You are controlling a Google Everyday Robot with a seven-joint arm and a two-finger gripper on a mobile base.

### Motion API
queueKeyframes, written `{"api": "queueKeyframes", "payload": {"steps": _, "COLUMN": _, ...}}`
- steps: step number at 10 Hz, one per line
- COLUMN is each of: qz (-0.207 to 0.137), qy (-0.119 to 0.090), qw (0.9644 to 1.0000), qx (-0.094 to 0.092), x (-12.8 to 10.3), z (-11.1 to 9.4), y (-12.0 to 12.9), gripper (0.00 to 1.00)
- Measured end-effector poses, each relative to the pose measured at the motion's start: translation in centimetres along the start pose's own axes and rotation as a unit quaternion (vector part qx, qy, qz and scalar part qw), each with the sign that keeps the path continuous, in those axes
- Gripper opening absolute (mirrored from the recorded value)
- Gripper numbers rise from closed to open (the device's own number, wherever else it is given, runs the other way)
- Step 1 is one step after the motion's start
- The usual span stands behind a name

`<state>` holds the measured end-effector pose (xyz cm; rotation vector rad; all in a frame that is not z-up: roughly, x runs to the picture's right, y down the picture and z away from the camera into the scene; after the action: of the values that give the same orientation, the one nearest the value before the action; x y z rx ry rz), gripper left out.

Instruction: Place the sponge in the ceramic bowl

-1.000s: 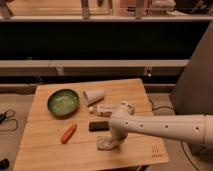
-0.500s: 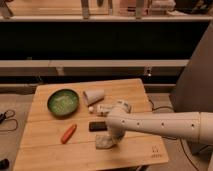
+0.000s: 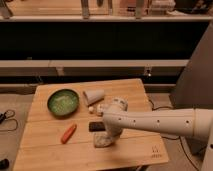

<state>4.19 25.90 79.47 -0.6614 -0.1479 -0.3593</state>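
The sponge [image 3: 100, 142], a pale grey-beige pad, is held in my gripper just above the wooden table [image 3: 45, 150] near its front edge, right of centre. My gripper [image 3: 108, 135] hangs at the end of the white arm, pointing down directly onto the sponge's right part and covering it. The ceramic bowl [image 3: 63, 102], green with a speckled inside, stands at the table's back left, well apart from the gripper.
A white cup [image 3: 93, 96] lies on its side just right of the bowl, with a small pale object [image 3: 91, 108] in front of it. A black block [image 3: 95, 126] sits just behind the sponge. An orange carrot [image 3: 68, 133] lies to the left.
The arm has shifted slightly left with the sponge. The bowl and other items have stayed in place.
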Motion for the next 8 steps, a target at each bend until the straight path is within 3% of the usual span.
{"api": "queueKeyframes", "payload": {"steps": 6, "qz": -0.017, "qy": 0.008, "qw": 0.9998, "qx": 0.0, "x": -1.4, "z": -0.2, "y": -2.2, "gripper": 0.0}}
{"api": "queueKeyframes", "payload": {"steps": 8, "qz": -0.025, "qy": 0.014, "qw": 0.9996, "qx": 0.001, "x": -2.9, "z": -0.6, "y": -3.8, "gripper": 0.0}}
